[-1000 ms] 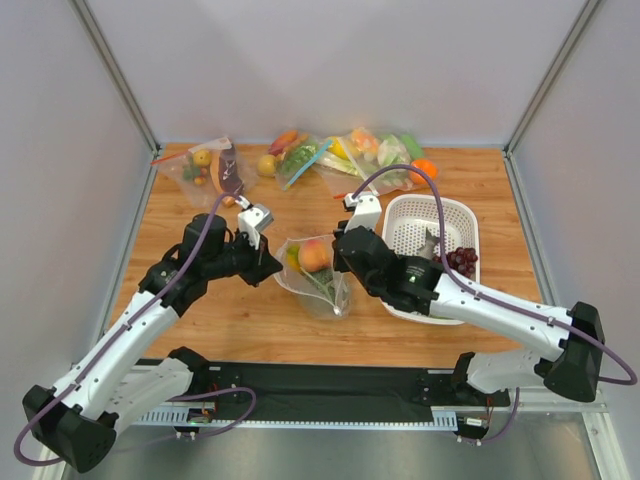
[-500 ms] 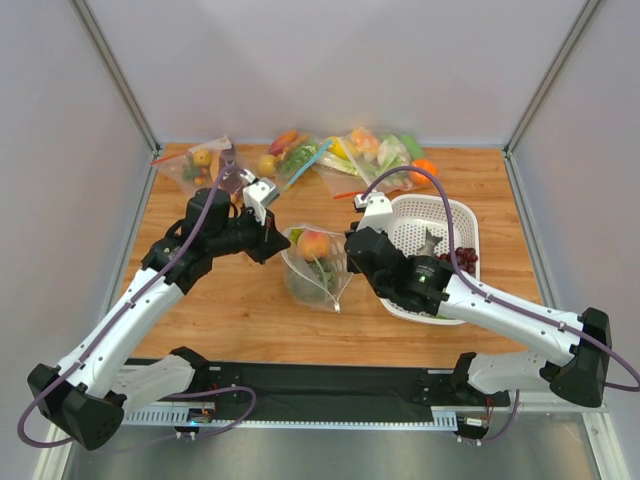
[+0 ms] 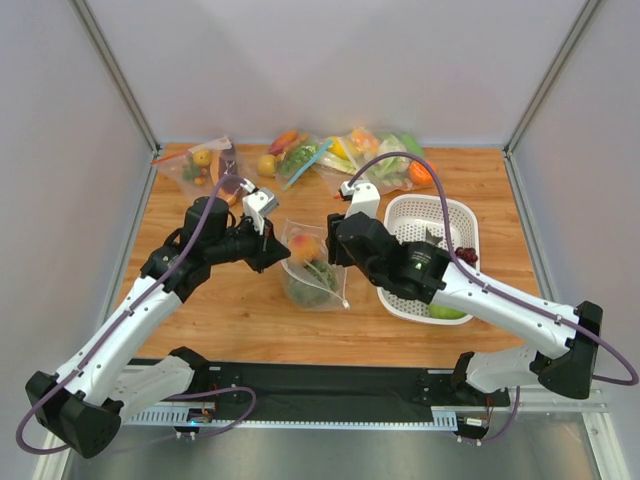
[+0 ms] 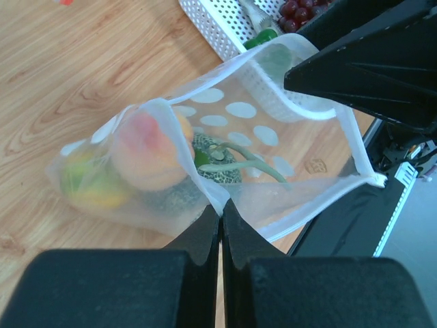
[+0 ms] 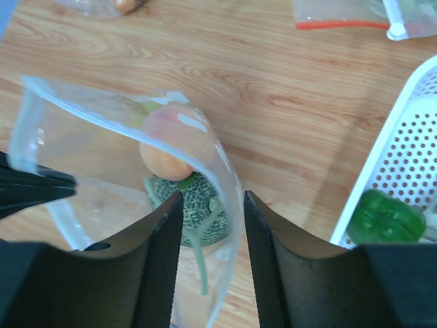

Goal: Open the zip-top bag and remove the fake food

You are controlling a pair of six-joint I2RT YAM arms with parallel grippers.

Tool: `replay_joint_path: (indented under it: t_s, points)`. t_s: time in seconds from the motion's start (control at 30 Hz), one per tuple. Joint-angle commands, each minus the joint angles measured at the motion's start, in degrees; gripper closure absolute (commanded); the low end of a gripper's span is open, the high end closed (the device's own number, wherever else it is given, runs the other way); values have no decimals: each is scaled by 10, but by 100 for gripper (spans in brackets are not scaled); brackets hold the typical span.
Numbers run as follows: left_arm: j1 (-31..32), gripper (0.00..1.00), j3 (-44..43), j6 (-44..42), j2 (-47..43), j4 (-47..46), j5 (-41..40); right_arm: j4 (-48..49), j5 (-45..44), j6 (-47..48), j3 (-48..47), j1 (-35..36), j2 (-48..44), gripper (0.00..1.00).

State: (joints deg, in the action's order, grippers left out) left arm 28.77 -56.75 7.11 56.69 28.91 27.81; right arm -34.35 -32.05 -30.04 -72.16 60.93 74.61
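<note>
The polka-dot zip-top bag (image 3: pixel 318 282) lies mid-table with its mouth held open. My left gripper (image 3: pixel 279 250) is shut on the near rim of the bag (image 4: pixel 273 133), jaws pinched together (image 4: pixel 220 210). My right gripper (image 5: pixel 212 199) is open over the opposite side; the bag's clear rim (image 5: pixel 229 184) runs loose between its fingers. Inside lie the fake food pieces: an orange-red peach (image 4: pixel 147 154) (image 5: pixel 166 156), under it a grey-green bumpy ball (image 4: pixel 220 169) (image 5: pixel 198 208), and a yellow fruit (image 4: pixel 92 190) at the bag's bottom.
A white basket (image 3: pixel 400 215) stands right of the bag, holding dark grapes (image 3: pixel 462 258) and a glossy green pepper (image 5: pixel 382 215). Other clear bags of food (image 3: pixel 350 155) (image 3: pixel 205 170) lie along the table's back edge.
My right gripper has opened and let go of the bag's rim, shifting slightly left and back. The left gripper keeps its hold on the bag, whose mouth stays spread.
</note>
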Motion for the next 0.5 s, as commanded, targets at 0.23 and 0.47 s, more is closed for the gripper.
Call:
replay_joint_path:
  t_s: [0.23,0.47]
  points:
    - [-1,100,2,-8,-31,-34,21,-13,9,41,-83,49,-11,51]
    - [-1,100,3,-10,-32,-33,20,43,96,50,-76,59,2,55]
